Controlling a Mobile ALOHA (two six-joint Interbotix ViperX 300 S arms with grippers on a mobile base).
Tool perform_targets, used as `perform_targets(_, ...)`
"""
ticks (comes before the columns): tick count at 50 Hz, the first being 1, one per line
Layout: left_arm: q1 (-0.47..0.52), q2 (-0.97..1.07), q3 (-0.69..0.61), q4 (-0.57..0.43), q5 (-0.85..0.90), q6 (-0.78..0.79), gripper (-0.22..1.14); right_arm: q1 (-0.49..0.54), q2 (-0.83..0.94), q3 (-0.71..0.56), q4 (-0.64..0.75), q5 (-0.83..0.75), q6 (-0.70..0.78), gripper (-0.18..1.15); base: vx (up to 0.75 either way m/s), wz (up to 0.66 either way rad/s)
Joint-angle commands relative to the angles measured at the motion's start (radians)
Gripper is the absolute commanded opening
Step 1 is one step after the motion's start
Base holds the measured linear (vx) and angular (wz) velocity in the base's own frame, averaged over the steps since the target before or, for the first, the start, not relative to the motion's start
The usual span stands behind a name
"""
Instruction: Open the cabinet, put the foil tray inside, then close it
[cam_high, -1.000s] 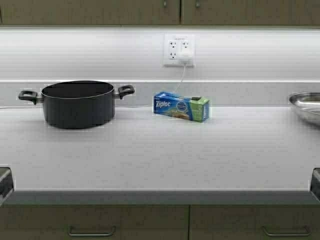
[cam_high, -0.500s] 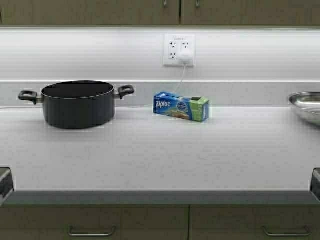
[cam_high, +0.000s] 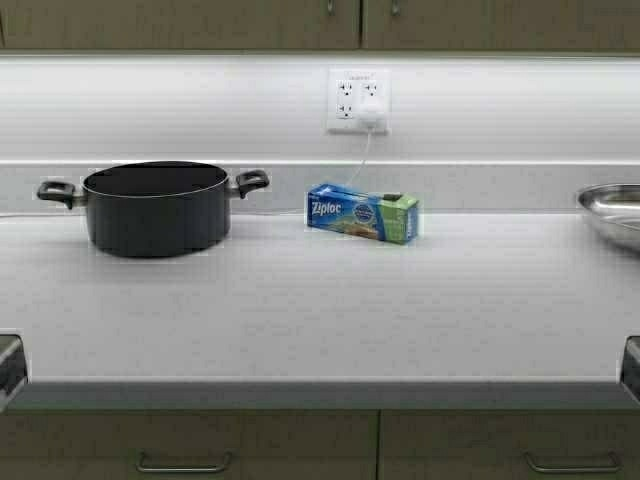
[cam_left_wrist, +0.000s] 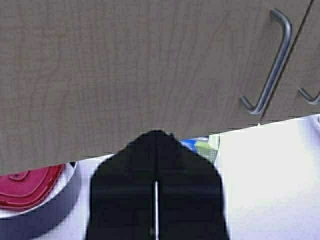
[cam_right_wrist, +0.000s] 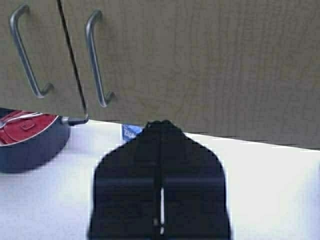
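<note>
The cabinet (cam_high: 200, 25) runs along the top of the high view with its doors closed. It fills the upper part of the left wrist view (cam_left_wrist: 125, 65) and the right wrist view (cam_right_wrist: 210, 60), where its steel bar handles (cam_right_wrist: 95, 60) show. The foil tray is out of view in every frame. My left gripper (cam_left_wrist: 156, 134) is shut and empty, pointing at the cabinet's bottom edge above the counter. My right gripper (cam_right_wrist: 161, 124) is also shut and empty, pointing the same way. In the high view only dark arm parts show at the left and right edges.
On the white counter (cam_high: 320, 310) stand a black two-handled pot (cam_high: 155, 208) with something red in it (cam_left_wrist: 30, 187), a blue-green Ziploc box (cam_high: 362, 213) and a steel bowl (cam_high: 612, 212) at the right edge. A wall outlet (cam_high: 358, 100) has a cord plugged in. Base drawers (cam_high: 185, 450) are below.
</note>
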Motion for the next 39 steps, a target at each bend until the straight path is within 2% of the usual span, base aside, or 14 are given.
perform_targets(1,-0.003,-0.017,-0.015,0.0,-0.006,0.0,0.04,0.002,-0.006,-0.017,-0.003,-0.003,-0.002,0.07,0.0,0.0)
perform_targets(39,-0.002,-0.017,-0.012,0.0,-0.006,0.0,0.04,0.002,-0.006,-0.012,-0.003,-0.003,-0.002,0.07,0.0,0.0)
